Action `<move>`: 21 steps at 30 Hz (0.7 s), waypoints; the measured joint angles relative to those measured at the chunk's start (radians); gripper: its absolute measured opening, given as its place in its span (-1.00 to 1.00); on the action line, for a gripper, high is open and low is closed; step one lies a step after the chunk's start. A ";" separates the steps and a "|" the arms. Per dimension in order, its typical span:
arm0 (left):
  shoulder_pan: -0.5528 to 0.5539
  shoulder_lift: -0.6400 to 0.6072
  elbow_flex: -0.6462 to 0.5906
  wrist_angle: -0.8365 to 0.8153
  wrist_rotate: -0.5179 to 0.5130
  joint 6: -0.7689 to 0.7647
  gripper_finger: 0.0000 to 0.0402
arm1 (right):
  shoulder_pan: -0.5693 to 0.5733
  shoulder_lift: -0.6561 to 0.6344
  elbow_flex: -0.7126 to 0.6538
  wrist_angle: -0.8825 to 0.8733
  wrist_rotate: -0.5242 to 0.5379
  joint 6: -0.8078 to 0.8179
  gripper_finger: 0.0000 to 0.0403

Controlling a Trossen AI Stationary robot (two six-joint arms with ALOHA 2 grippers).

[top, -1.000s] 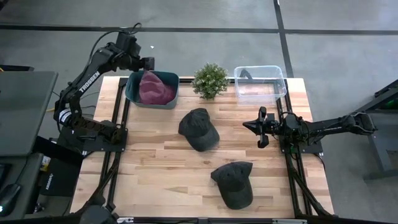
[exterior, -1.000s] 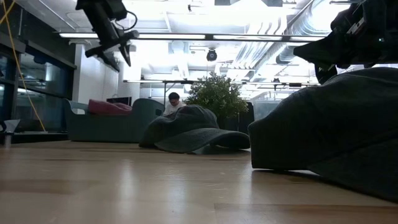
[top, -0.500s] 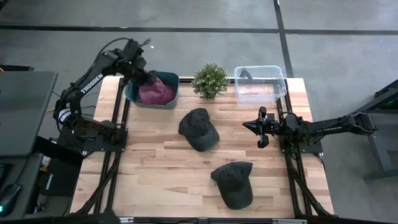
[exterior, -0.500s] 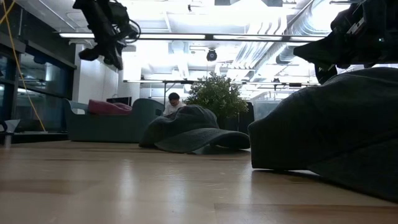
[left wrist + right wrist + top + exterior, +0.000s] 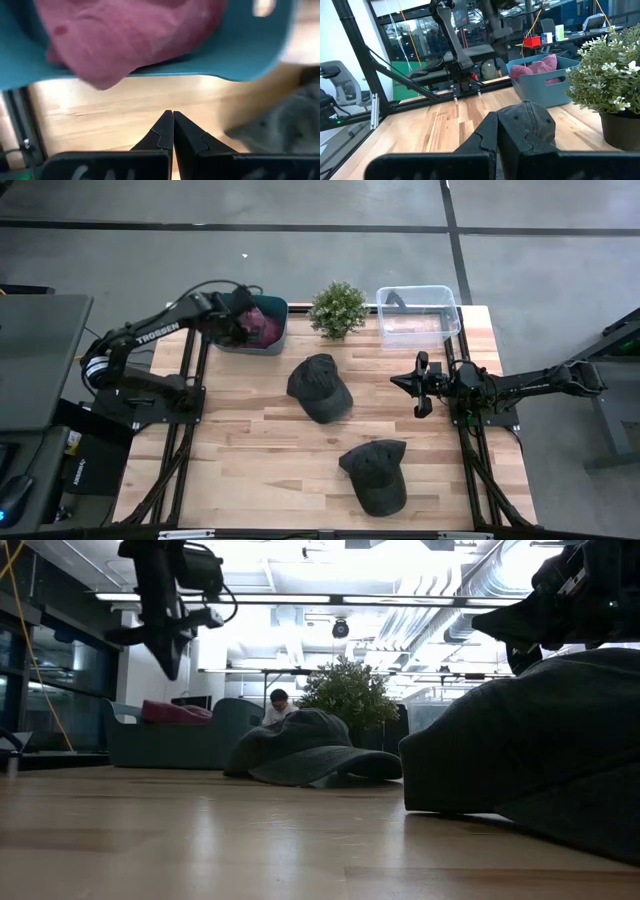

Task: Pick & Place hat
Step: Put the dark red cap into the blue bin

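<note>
Pink hat is lying bunched in the teal bin at table's far-left corner, w/ fabric lapping over one bin wall in the left wrist view. Two dark caps are still waiting on the wood: one mid-table just in front of the plant, one nearer the front edge. The clear tub far right is holding none of the hats.

Left gripper is hanging over the bin's near-left rim, fingers pressed together, holding nothing. A sec ago it was higher and further back, beyond the bin; half a sec ago it was over the bin's far-left corner; now the arm is swinging forward across the bin toward the table centre. In my read that means the pink hat's drop is done and the arm is coming off it, prob. heading for the mid-table cap next.

Right gripper is parked at the right side, well apart from both caps, fingers closed and empty, no change over the sec.
</note>
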 joint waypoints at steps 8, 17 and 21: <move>-0.037 -0.032 -0.107 0.057 -0.141 -0.194 -1.00 | 0.000 0.000 0.000 0.000 0.000 0.000 -1.00; -0.037 -0.032 -0.204 0.174 -0.209 -0.271 -1.00 | 0.000 0.000 0.000 0.000 0.000 0.000 -1.00; -0.037 -0.031 -0.239 0.210 -0.285 -0.292 -1.00 | 0.000 0.000 0.000 0.000 0.000 0.000 -1.00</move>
